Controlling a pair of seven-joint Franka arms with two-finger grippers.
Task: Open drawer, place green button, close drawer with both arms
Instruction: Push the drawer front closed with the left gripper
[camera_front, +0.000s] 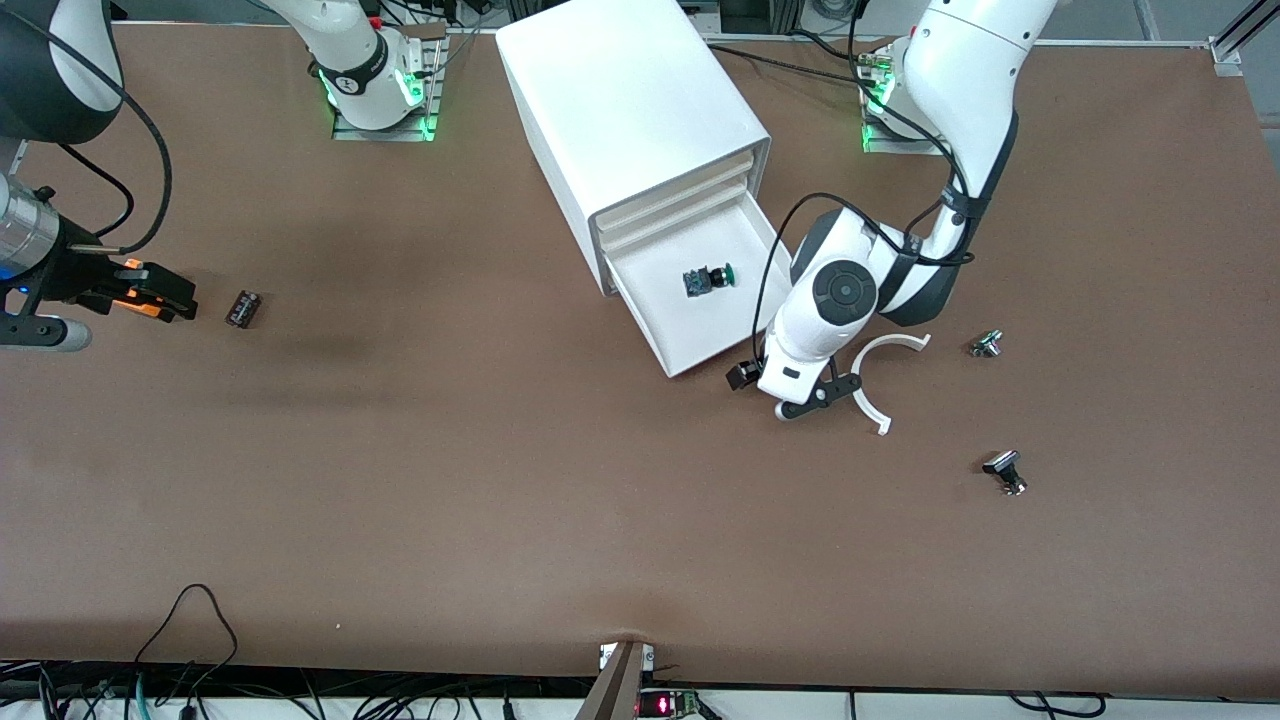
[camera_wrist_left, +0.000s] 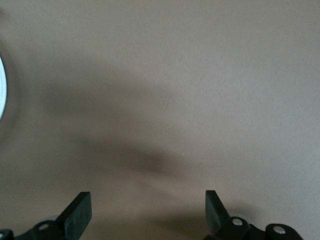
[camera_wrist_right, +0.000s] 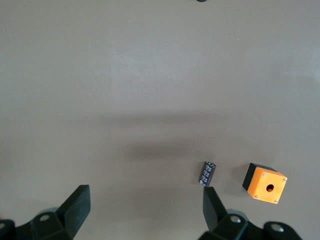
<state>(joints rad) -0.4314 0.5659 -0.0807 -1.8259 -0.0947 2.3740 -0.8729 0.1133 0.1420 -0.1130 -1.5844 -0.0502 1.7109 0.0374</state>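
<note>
Beside open drawer: left gripper low, spread, empty; button inside.

Big table with a matte brown top fills pretty much everything, soft shadows across it, black cables dangling off the edge nearest the front camera

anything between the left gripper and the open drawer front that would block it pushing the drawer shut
Nothing visible does. The left gripper, jaws open, hangs over bare table just past the front corner of the open drawer. The button lies inside it. The white curved piece lies beside the gripper, away from the drawer.
</note>
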